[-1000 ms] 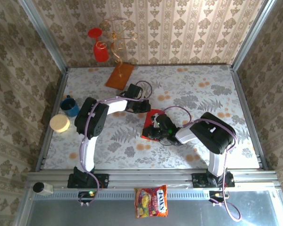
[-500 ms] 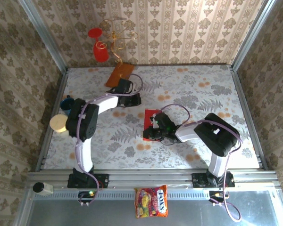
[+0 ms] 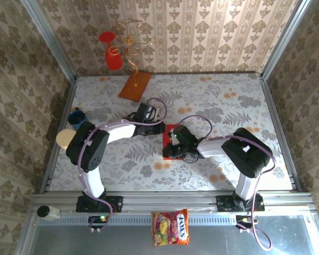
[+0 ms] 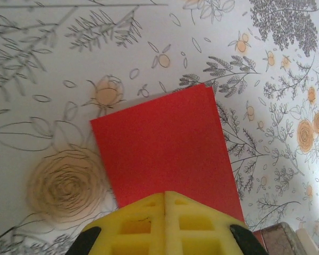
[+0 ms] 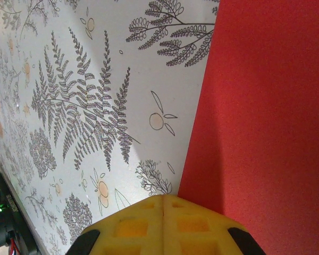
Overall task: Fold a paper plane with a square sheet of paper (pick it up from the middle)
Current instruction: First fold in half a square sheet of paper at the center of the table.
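Note:
The square sheet of paper [image 3: 173, 129] is bright red and lies on the flowered table, folded flat into a narrower rectangle [image 4: 165, 146]. My left gripper [image 3: 160, 128] is at the sheet's left edge. Its yellow fingertips [image 4: 165, 194] are shut together and hover a little above the far end of the red paper, with nothing between them. My right gripper [image 3: 168, 151] is low over the sheet's near end. Its tips [image 5: 163, 197] are shut, right at the paper's long edge [image 5: 266, 106], and most of the red lies to their right.
An orange-brown board [image 3: 135, 86] lies at the back left, below a gold wire stand [image 3: 131, 43] with a red goblet [image 3: 113, 57]. A blue cup [image 3: 77, 119] and a pale yellow disc [image 3: 67, 139] sit by the left wall. A candy bag [image 3: 170, 227] lies in front of the rail.
My left gripper drew back toward the board, then came forward and right to the paper's edge. My right gripper crept slightly left along the sheet. Both stayed shut.

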